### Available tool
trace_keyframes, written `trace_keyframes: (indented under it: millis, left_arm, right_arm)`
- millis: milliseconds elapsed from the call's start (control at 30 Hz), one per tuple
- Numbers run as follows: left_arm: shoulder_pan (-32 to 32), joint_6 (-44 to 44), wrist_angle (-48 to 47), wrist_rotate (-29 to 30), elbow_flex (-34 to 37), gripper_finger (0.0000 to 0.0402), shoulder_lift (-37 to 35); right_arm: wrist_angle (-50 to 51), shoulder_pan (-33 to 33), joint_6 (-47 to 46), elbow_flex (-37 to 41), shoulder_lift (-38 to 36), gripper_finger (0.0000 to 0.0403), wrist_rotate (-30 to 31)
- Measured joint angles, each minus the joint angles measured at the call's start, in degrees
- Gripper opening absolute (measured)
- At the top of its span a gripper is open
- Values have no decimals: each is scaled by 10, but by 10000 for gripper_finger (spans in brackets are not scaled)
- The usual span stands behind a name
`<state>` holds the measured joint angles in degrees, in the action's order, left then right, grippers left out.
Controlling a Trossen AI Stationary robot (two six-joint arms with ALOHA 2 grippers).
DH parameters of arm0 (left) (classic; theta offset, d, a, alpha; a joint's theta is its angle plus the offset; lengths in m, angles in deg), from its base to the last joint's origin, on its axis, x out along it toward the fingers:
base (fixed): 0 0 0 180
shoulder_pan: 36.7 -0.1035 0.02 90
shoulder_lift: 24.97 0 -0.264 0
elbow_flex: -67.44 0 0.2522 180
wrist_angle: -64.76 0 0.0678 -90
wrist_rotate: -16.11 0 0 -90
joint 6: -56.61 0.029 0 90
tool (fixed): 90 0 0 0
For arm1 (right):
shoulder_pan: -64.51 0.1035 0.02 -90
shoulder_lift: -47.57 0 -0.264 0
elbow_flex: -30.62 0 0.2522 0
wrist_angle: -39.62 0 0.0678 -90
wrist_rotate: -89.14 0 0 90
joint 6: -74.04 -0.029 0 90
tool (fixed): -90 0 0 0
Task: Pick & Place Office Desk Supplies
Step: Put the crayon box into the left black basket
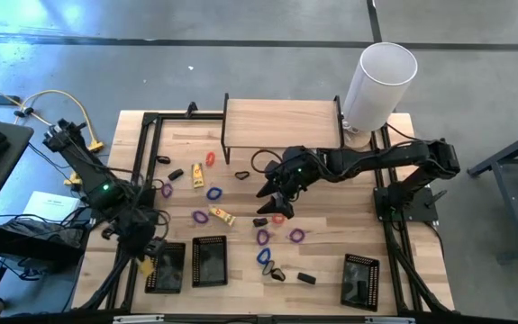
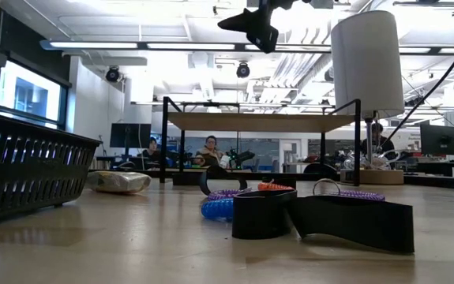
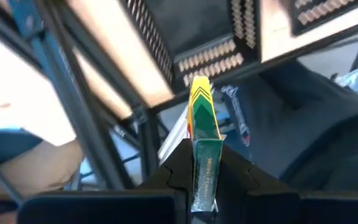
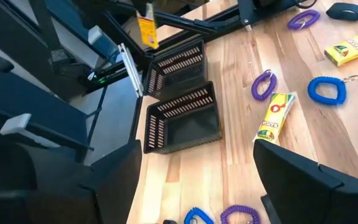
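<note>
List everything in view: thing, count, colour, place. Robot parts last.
Table: one, light wood, under everything.
Riser shelf: one, wood top on a black frame, back middle.
Cylinder: one, white, back right corner.
Mesh trays: three, black, along the front; two left, one right.
Loops: at least four purple, two blue, a few red or orange, scattered mid-table.
Packets: three, yellow; two lying on the table, one held.
Clip pieces: about five, black, scattered.
People: seated far off in the room, low view.
Left claw: shut on a packet, above the leftmost tray.
Right claw: open, above mid-table.
</note>
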<state>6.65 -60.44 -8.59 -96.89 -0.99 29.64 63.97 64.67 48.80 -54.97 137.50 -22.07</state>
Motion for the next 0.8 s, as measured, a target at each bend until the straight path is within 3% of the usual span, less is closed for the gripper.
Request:
trace_keyframes:
  millis: [200,333,567,800]
  left_arm:
    - [-53,71,5,-33,48,33,0]
    - [-82,85,66,-85,103,43,1]
    - [-106,104,199,-76,162,46,0]
    - [-104,107,238,-109,193,48,22]
  right_arm:
    - [0,-1,0,0,0,298,10]
    - [0,0,0,0,0,298,15]
    - [0,0,-3,0,0,298,-1]
    - [1,6,0,0,0,298,1]
